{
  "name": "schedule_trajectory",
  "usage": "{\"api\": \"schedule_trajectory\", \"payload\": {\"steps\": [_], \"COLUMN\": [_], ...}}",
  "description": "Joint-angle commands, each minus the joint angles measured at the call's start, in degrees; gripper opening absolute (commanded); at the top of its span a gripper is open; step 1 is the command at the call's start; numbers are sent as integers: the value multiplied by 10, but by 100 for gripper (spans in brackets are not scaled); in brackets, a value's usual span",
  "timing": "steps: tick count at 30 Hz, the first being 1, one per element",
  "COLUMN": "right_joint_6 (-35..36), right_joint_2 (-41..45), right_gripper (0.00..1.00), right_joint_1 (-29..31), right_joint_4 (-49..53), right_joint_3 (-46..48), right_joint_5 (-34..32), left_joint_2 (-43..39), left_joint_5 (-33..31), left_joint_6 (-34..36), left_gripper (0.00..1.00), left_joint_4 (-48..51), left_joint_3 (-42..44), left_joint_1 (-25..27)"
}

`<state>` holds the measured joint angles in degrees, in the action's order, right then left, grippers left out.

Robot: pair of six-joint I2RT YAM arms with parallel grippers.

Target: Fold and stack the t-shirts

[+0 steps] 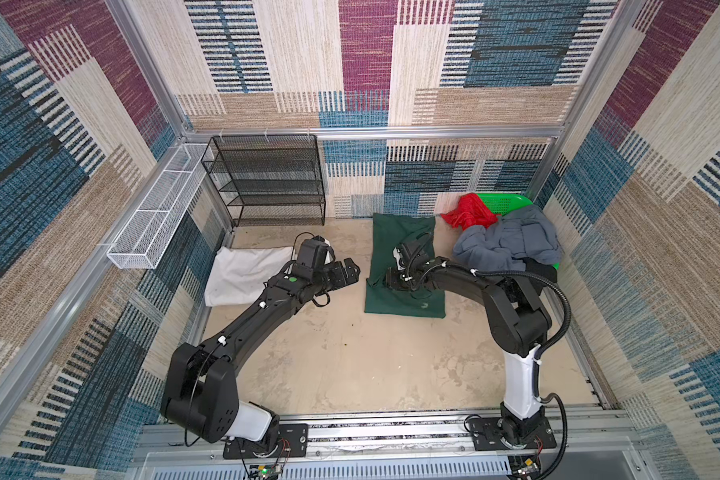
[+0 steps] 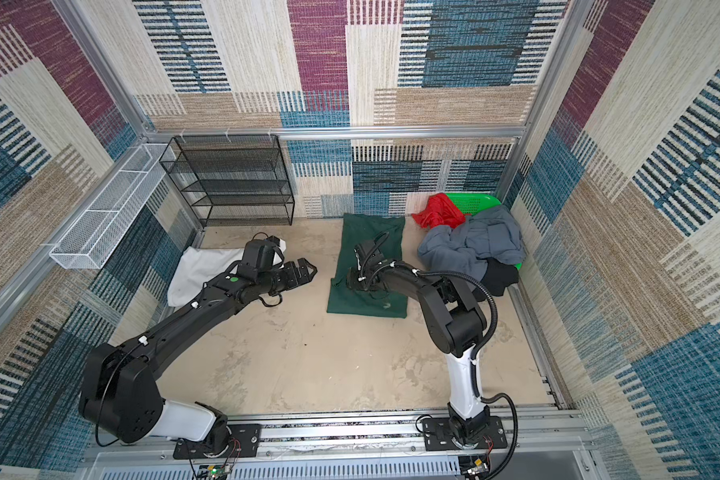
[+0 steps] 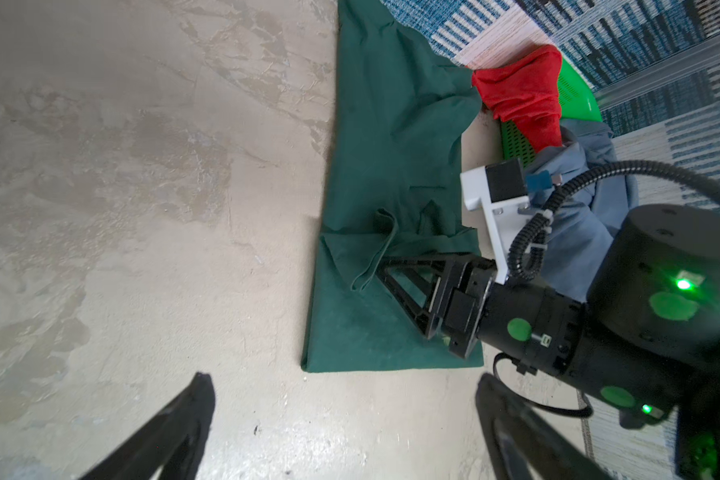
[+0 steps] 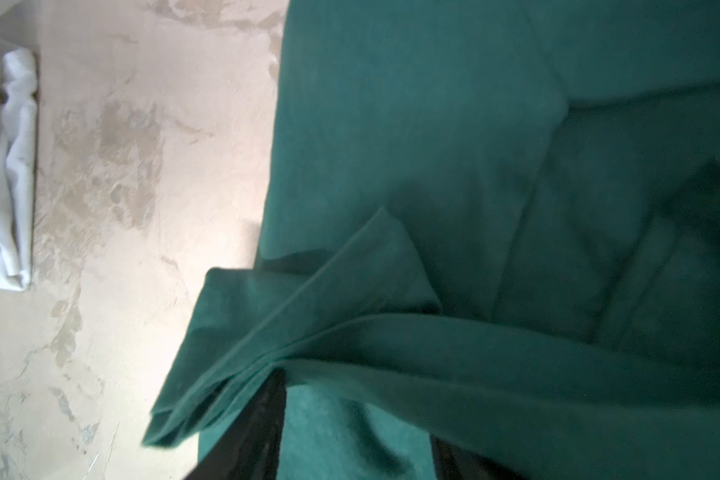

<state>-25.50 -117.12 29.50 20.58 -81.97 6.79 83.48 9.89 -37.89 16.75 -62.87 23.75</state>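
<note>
Both arms, the left arm [image 1: 246,328] and the right arm [image 1: 474,286], were matte black. Each had one white link [image 1: 520,382] just above its base, at 7 and 5 o'clock in both top views. The black base plates [image 1: 294,442] carried silver screws.

The right arm bore:
- a ribbed black conduit [image 3: 641,170] held by white zip ties [image 3: 548,216]
- a white camera bracket [image 3: 489,216]
- round green stickers [image 3: 519,330]
- a lit green LED [image 3: 683,284]

The left end effector [image 3: 344,380] and the right end effector [image 3: 385,274] had black triangular truss fingers.
</note>
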Motion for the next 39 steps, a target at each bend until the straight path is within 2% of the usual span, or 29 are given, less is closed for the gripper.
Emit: {"api": "schedule_trajectory", "payload": {"steps": [1, 5, 12, 16, 18, 20, 28, 33, 39], "right_joint_6": [11, 19, 30, 32, 27, 23, -1, -44, -97], "right_joint_2": [-20, -42, -64, -60, -51, -31, 106, 252, 388], "right_gripper": [55, 55, 60, 80, 96, 99, 99, 98, 98], "right_joint_1": [-1, -2, -2, -6, -17, -27, -84, -116, -152], "right_joint_4": [17, 34, 48, 40, 37, 31, 2, -57, -62], "right_joint_3": [-32, -79, -140, -146, -144, -133, -18, 154, 312], "right_joint_5": [-56, -91, -96, -81, -67, -67, -45, -19, -7], "left_joint_2": [3, -1, -1, 4, 5, 7, 34, 60, 103], "left_joint_5": [17, 16, 21, 32, 38, 46, 71, 78, 76], "left_joint_6": [-9, -3, 8, 10, 9, 10, 13, 11, 8], "left_gripper": [98, 98, 98, 98, 98, 98, 98, 99, 99], "left_joint_4": [0, 16, 28, 30, 26, 23, -6, -25, -29], "left_joint_3": [5, 6, 24, 36, 47, 54, 68, 59, 35], "left_joint_1": [0, 0, -1, 0, 0, 0, 11, 40, 56]}}
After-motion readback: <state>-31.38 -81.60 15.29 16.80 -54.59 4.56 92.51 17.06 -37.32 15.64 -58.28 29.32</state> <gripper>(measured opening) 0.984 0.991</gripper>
